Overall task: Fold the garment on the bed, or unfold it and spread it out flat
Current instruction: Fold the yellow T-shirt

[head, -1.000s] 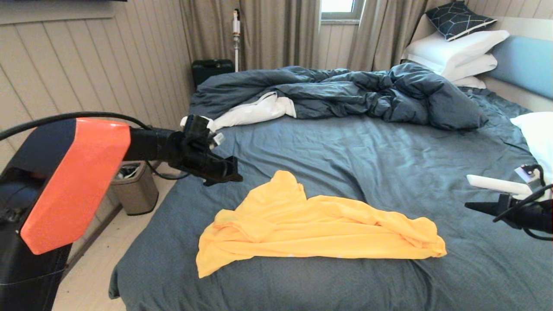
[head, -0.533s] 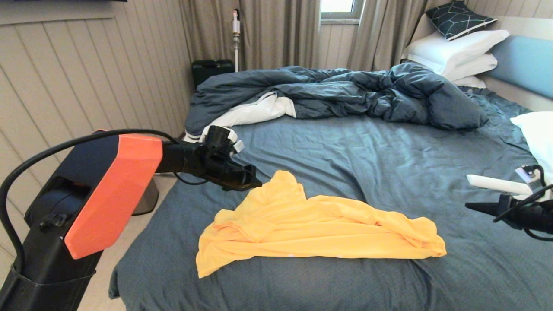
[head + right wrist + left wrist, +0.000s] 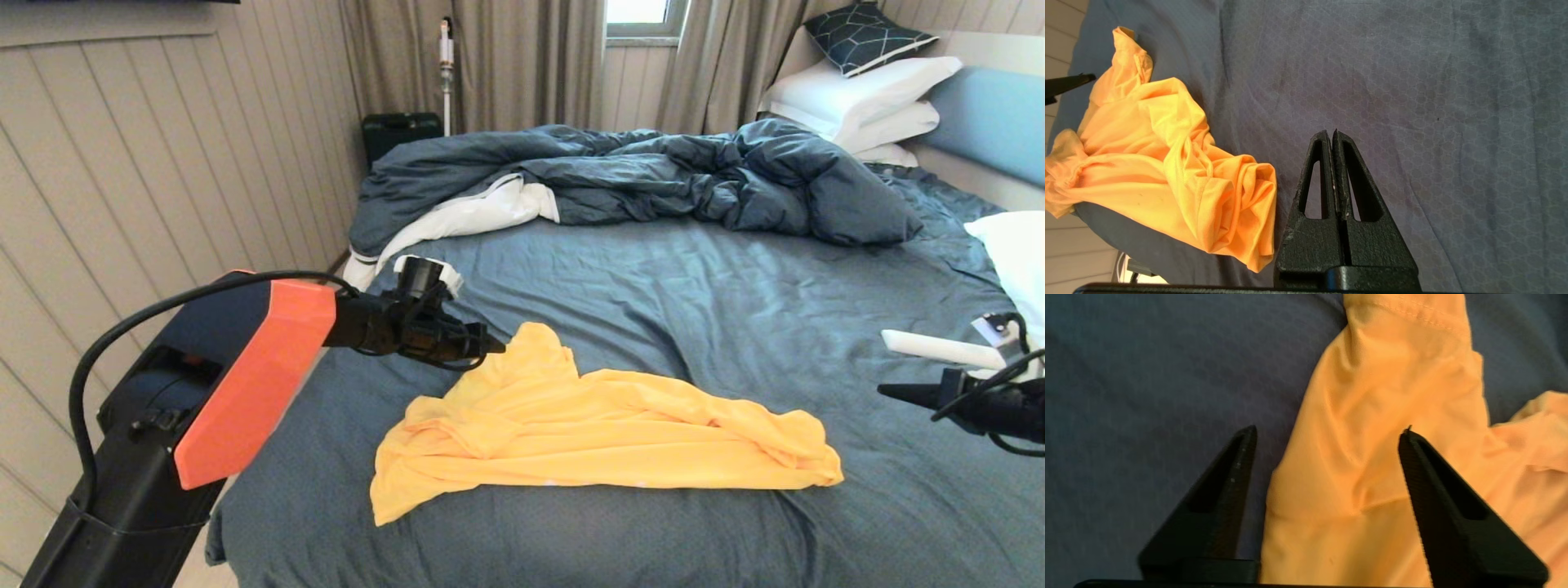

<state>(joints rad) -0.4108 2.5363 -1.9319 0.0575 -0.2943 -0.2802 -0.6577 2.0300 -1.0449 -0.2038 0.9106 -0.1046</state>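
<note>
The yellow-orange garment lies rumpled in a long heap across the near part of the bed, one sleeve sticking up toward the far left. My left gripper hovers at that sleeve's left edge. In the left wrist view its jaws stand wide apart over the sleeve fabric, the left gripper gripping nothing. My right gripper waits low at the right, apart from the garment's right end. In the right wrist view the right gripper is shut and empty above the sheet.
A rumpled dark blue duvet with a white underside lies across the far half of the bed. White pillows lean on the light blue headboard. The panelled wall runs close along the bed's left side.
My left arm swung in toward the bed and lowered to the garment's raised sleeve, and its jaws went from shut to wide open. The right arm and the garment have not moved.
</note>
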